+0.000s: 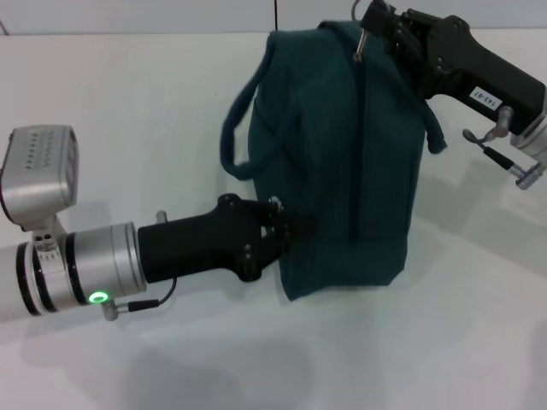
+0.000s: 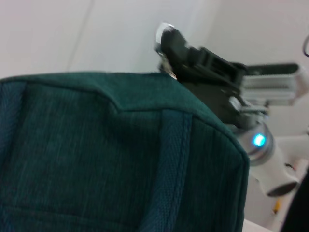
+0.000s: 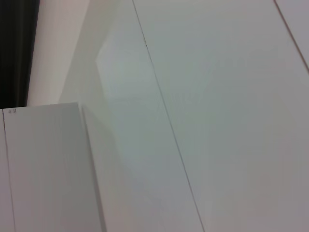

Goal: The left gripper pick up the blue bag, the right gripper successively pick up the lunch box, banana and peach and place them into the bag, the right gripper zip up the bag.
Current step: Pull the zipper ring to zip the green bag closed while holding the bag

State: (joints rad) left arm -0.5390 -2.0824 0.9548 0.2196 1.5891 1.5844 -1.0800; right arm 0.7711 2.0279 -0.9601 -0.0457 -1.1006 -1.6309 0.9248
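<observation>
The blue bag [image 1: 342, 162] stands on the white table, its zipper line [image 1: 359, 145] running closed along the top. My left gripper [image 1: 286, 229] is at the bag's lower near-left side, shut on the fabric. My right gripper [image 1: 369, 34] is at the bag's far top end, its jaws pinched on the metal ring pull [image 1: 362, 43]. The left wrist view shows the bag [image 2: 96, 159] close up, with the right gripper [image 2: 169, 53] and the ring pull [image 2: 164, 34] behind it. The lunch box, banana and peach are out of view.
One loop handle [image 1: 235, 137] hangs off the bag's left side and another [image 1: 432, 128] off its right. The white table [image 1: 128, 111] lies on all sides of the bag. The right wrist view holds white surfaces [image 3: 193, 121] and a dark area at its upper left.
</observation>
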